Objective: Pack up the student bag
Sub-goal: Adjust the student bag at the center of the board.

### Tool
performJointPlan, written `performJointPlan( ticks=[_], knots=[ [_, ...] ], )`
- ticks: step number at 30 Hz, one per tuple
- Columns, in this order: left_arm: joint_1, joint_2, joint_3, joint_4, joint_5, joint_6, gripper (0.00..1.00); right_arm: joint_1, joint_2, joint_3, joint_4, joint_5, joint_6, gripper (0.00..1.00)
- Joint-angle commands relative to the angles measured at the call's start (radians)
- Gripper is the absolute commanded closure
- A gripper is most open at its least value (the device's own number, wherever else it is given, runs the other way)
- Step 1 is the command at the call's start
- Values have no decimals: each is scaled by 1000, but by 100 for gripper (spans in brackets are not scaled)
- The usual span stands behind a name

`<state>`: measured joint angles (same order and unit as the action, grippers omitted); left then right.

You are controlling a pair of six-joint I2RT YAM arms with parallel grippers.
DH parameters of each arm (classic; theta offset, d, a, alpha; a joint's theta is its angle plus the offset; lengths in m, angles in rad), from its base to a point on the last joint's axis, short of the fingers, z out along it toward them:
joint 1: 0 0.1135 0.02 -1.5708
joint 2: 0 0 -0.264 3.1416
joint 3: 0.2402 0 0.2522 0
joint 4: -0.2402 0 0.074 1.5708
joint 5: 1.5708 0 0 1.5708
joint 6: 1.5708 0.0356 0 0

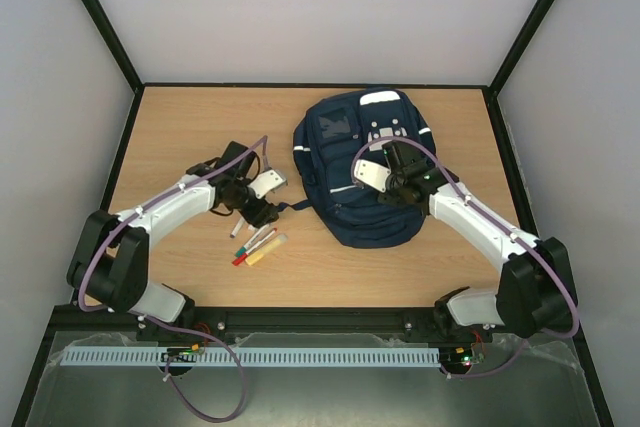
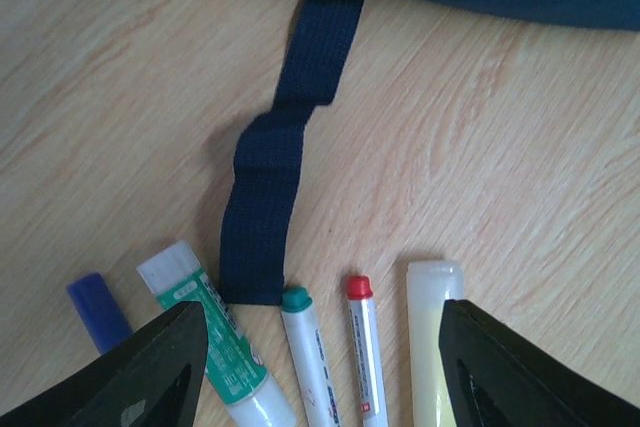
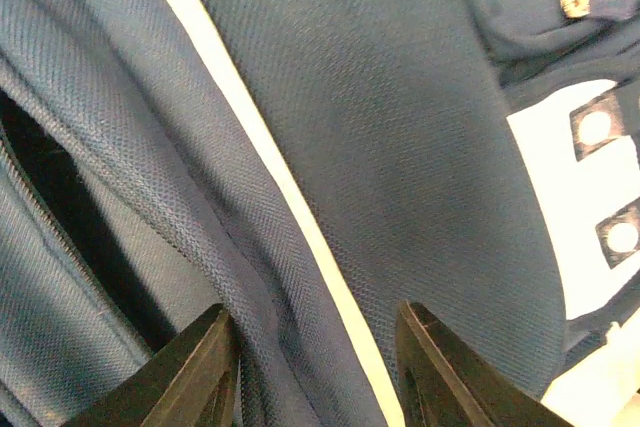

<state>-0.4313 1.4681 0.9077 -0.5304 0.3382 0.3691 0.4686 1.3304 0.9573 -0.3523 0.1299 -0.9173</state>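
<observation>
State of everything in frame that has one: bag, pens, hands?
student bag: flat on table, one zip open.
strap: slack on table.
green marker: capped, lying flat.
red pen: capped, lying flat.
yellow marker: capped.
glue stick: capped.
left hand: open, over pens.
right hand: open, over bag.

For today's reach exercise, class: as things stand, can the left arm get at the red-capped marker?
Probably yes. The left gripper hangs open right above the red-capped marker, which lies uncovered; the bag strap ends beside the green-capped marker, not over the red one.
</observation>
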Motion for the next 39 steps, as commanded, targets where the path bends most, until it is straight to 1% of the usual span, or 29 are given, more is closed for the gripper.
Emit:
performJointPlan(
  ticks=[1,6,10,11,15,17,20,22,23,24,25,26,30,32,34,39],
  knots=[
    [7,15,50,4,19,-19,33,-4,-5,-70,84,25,-37,57],
    [6,25,51,22,16,-50,33,-4,-46,-166,104,40,-121,57],
    [6,29,50,39,19,-72,34,-4,-75,-223,151,61,-134,57],
    [6,32,55,41,21,-74,34,-4,-79,-235,189,75,-125,60],
    [6,40,68,37,23,-76,33,-4,-77,-218,264,76,-83,74],
    [6,41,74,34,27,-76,33,-4,-65,-192,281,73,-63,77],
    [6,43,80,33,32,-80,34,-4,-43,-169,291,77,-54,77],
    [6,44,81,35,37,-82,34,-4,-36,-150,267,62,-48,76],
    [6,46,82,36,38,-82,34,-4,-36,-138,255,50,-38,79],
    [6,47,84,37,42,-82,34,-4,-32,-120,231,36,-24,89],
    [5,49,85,39,46,-84,34,-4,-24,-96,195,19,-11,97],
    [5,54,89,40,51,-88,34,-4,-19,-66,156,-4,6,99],
    [3,99,140,51,69,-123,35,-4,-24,62,13,-88,81,99],
    [3,145,186,57,76,-157,38,-4,-29,112,-39,-105,114,99],
    [3,208,240,66,86,-196,44,-3,-35,133,-81,-126,130,99],
    [-3,412,420,68,119,-255,68,-4,-35,106,-107,-161,148,99]
  ],
)
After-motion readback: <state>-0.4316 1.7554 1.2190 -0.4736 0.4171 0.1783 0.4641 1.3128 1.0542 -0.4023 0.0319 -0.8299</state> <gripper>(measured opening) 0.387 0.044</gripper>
